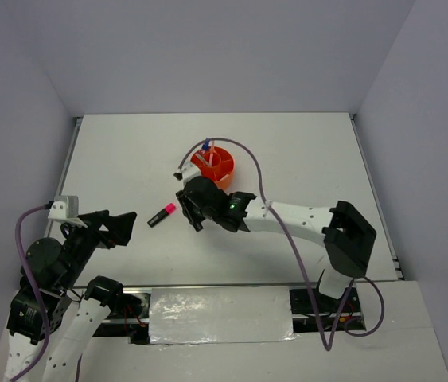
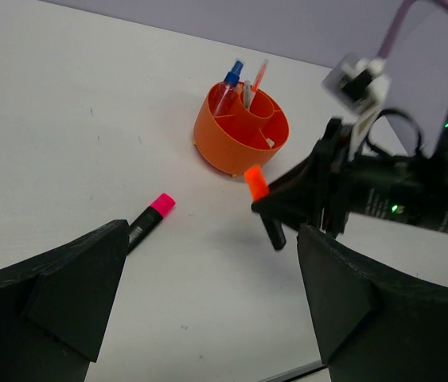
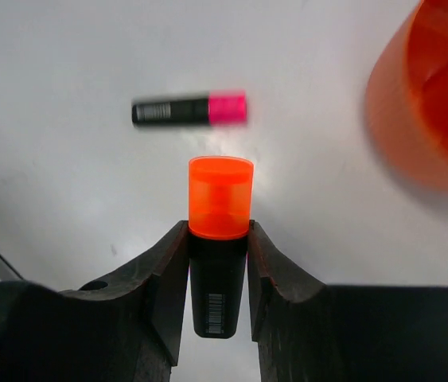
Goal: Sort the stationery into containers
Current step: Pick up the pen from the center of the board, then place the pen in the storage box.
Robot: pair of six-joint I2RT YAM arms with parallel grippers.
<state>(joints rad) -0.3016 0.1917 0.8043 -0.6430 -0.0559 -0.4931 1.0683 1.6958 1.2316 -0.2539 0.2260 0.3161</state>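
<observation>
R wrist: right gripper (image 3: 218,239) pinched orange-cap highlighter (image 3: 220,199) by barrel | L wrist: left gripper (image 2: 212,270) jaws spread, empty; tub (image 2: 239,131) far | top: pink-cap highlighter (image 1: 161,215) lay left of right gripper | likely light, stiff, slick; take mid-barrel

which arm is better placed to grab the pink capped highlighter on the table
Left. The left pincer is open, empty and faces the black highlighter with pink cap; the right pincer is clamped on the black highlighter with orange cap.
</observation>
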